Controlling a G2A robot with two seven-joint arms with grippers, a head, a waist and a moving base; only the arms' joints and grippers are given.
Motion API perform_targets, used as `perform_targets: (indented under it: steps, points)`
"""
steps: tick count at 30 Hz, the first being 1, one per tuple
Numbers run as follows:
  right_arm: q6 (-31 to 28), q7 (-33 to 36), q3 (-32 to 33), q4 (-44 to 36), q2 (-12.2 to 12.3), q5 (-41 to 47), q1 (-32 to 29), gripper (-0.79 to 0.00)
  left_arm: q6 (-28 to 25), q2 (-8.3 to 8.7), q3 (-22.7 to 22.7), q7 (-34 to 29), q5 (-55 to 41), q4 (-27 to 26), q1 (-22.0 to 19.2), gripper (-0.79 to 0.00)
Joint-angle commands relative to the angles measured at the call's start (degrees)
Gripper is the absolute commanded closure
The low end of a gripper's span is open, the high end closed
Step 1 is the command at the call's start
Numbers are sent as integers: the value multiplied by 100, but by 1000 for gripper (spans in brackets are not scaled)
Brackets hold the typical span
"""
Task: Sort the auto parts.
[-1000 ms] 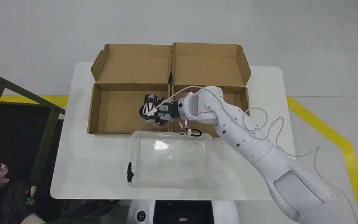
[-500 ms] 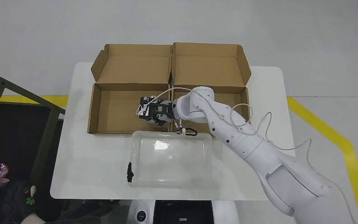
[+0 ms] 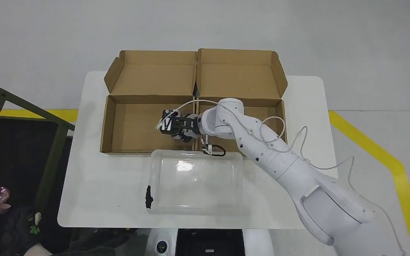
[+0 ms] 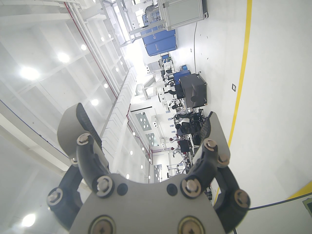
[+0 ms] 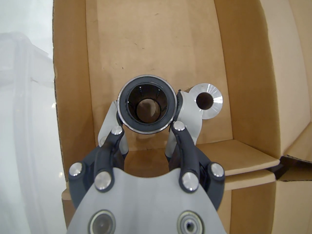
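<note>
White table (image 3: 301,96): my right gripper (image 3: 168,123) hangs over the left box (image 3: 125,128), with the right box (image 3: 240,77) beyond it.
I see its fingers clamped on a black-rimmed metal sleeve (image 5: 171,103) above the box floor. A flat metal disc (image 5: 214,109) lies just beside them. The clear bin (image 3: 154,173) sits near the gripper, robot-side. My left gripper (image 4: 146,118) is spread wide, facing the hall.

The right arm (image 3: 282,160) is glossy white, built of fat rounded segments; a thin white cable (image 3: 303,137) trails loosely along it; the right gripper (image 5: 147,105) has a pale grey plate, curved black links and bright silver screws (image 5: 102,180); the left gripper (image 4: 145,116) matches it, its pale grey fingers (image 4: 66,125) faced with ribbed black pads, its plate set with brass-toned screws (image 4: 190,225).
</note>
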Motion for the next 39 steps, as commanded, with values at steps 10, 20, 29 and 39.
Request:
perform_targets:
  steps: [10, 20, 29, 39]
  points:
    - [-107, 103, 182, -286, 29, -53, -35, -542, 0, 0, 0, 0, 0, 0, 0, -785]
    - [-336, 107, 610, -1346, 233, -152, -358, -459, 0, 0, 0, 0, 0, 0, 0, -785]
    - [-500, 157, 1261, -2773, 554, -406, -1098, -505, 0, 0, 0, 0, 0, 0, 0, -785]
    - [-738, 136, 2260, -4529, 965, -877, -2378, -619, 0, 0, 0, 0, 0, 0, 0, -785]
